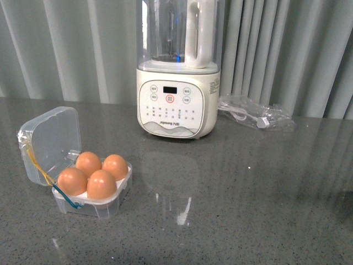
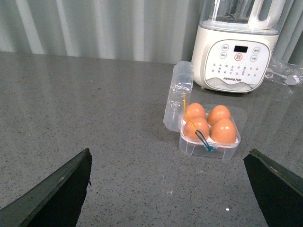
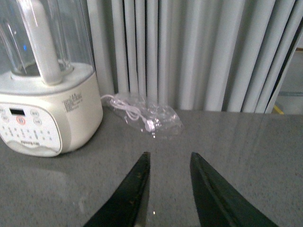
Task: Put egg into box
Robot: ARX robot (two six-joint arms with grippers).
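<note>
Grey speckled stone forms the bench [image 1: 248,210], backed by a pale pleated curtain [image 1: 66,49]. At the back edge stands a white blender [image 1: 177,105]. A clear bag [image 1: 256,115] holding a white cable lies just beside it, toward the right back corner. Grippers show in the wrist views, and a dark bit of the right one at the right edge of the exterior view. The left gripper [image 2: 168,152] has its fingers spread wide and empty, and the right gripper [image 3: 169,155] shows a narrow gap, also empty. Toward the left edge sits the box [image 1: 110,205], its lid [image 1: 49,138] tilted open and yellow and blue bands [image 2: 189,118] across its hinge side. Each of its four slots holds an egg [image 1: 101,184].
</note>
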